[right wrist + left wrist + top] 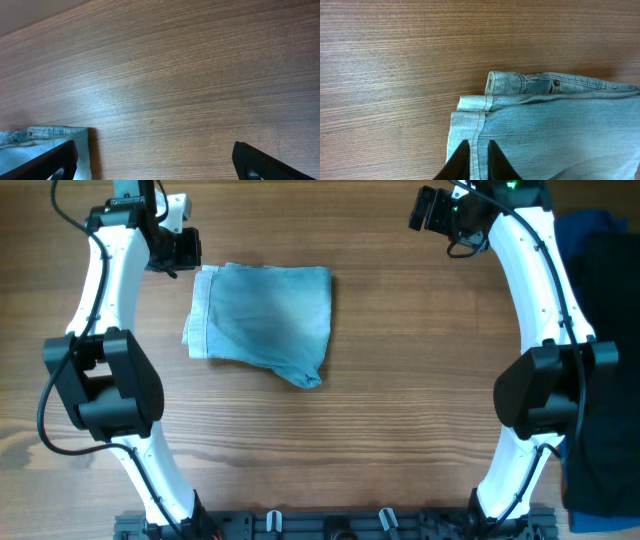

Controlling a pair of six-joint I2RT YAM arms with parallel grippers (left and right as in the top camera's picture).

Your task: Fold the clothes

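Shorts [262, 320] lie folded, left claw [478, 145] over them, grip unclear.

Count: 1 denim shorts [262, 322], 2 grippers, 1 garment heap [606, 300], 1 table [400, 390].
Shorts' edge is under the left gripper [477, 150], well apart from the right gripper [155, 152]; the heap, 1 blue plus 1 black piece, is outboard of the right gripper.
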